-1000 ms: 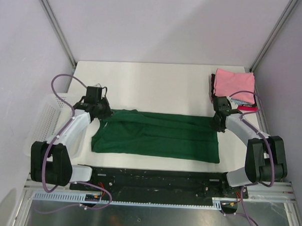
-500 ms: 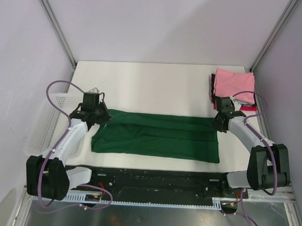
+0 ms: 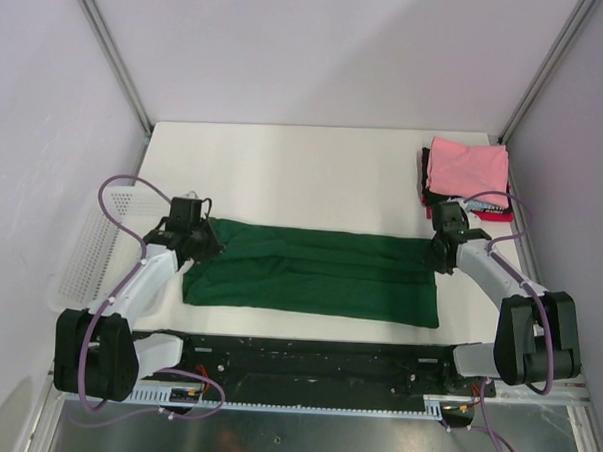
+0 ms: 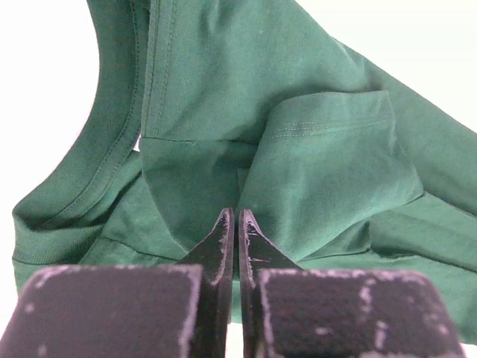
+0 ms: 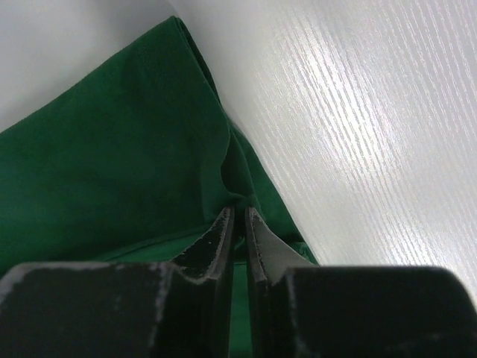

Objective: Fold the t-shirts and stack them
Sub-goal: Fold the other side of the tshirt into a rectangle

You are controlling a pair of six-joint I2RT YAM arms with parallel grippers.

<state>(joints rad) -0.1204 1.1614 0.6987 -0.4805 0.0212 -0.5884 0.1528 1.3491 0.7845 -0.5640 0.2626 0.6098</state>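
The dark green t-shirt (image 3: 310, 271) lies as a long band across the near half of the table, folded lengthwise. My left gripper (image 3: 209, 244) is at its far left corner, by the collar. In the left wrist view the gripper (image 4: 237, 214) is shut, with green cloth (image 4: 313, 149) creased around its tips. My right gripper (image 3: 438, 260) is at the far right corner. In the right wrist view the gripper (image 5: 238, 210) is shut on a bunched edge of the shirt (image 5: 112, 164). A folded pink t-shirt (image 3: 469, 168) tops a stack with red (image 3: 498, 217) and black (image 3: 424, 176) ones at the far right.
A white mesh basket (image 3: 91, 242) hangs off the table's left edge beside my left arm. The white table (image 3: 304, 176) stretches behind the green shirt. Purple cables loop over both arms. Metal frame posts stand at the back corners.
Both grippers have moved a little toward the near edge with the shirt's far edge. The raised bump of cloth near the left gripper has flattened out.
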